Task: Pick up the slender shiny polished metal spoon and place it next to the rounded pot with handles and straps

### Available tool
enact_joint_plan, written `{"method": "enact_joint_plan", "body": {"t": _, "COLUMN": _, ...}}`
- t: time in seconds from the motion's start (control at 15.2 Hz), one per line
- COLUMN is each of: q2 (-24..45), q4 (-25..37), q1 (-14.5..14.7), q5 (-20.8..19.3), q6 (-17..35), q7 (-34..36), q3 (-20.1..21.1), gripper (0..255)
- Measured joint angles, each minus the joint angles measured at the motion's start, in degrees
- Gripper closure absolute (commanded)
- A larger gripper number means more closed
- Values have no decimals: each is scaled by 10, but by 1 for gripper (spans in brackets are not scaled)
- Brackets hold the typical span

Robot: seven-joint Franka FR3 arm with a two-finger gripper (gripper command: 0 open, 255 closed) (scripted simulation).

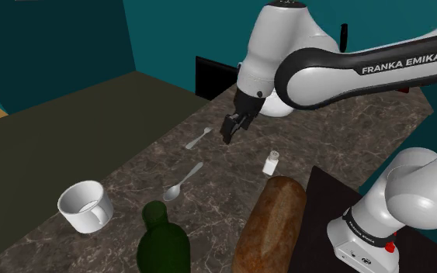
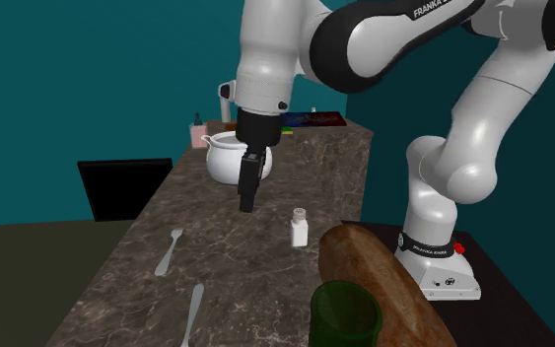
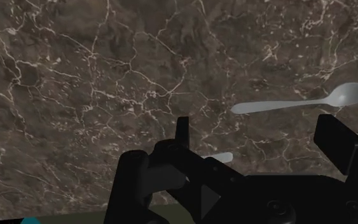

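Note:
A grey metal spoon and a grey metal fork lie on the dark marble counter. The fork rests closest to my gripper; the longer, slender spoon lies nearer the counter's front. My black gripper hangs above the counter, open, with nothing between its fingers. In the wrist view one whole spoon lies just beyond the fingertips, and a second handle tip peeks out by one finger. The white rounded pot stands farther back on the counter, behind the gripper.
A white mug, a dark green bottle and a brown bread loaf crowd the front. A small white shaker stands beside the gripper. A black panel stands off the counter's edge.

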Motion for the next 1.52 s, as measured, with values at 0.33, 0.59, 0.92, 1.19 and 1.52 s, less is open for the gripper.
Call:
{"method": "enact_joint_plan", "body": {"t": 0.33, "q2": 99, "q4": 45, "q1": -2, "q5": -42, "q6": 50, "q7": 58, "q3": 53, "gripper": 0}}
{"method": "enact_joint_plan", "body": {"t": 0.59, "q2": 192, "q4": 90, "q1": 0, "q5": -104, "q6": 84, "q7": 118, "q3": 87, "gripper": 0}}
{"method": "enact_joint_plan", "body": {"t": 0.92, "q2": 307, "q4": 161, "q1": 26, "q5": -198, "q6": 99, "q7": 199, "q3": 106, "gripper": 0}}
{"method": "enact_joint_plan", "body": {"t": 1.19, "q2": 394, "q4": 224, "q1": 66, "q5": -265, "q6": 100, "q7": 251, "q3": 100, "gripper": 0}}
{"method": "enact_joint_plan", "body": {"t": 1.52, "q2": 454, "q4": 258, "q1": 94, "q5": -308, "q6": 112, "q7": 280, "q3": 84, "gripper": 0}}
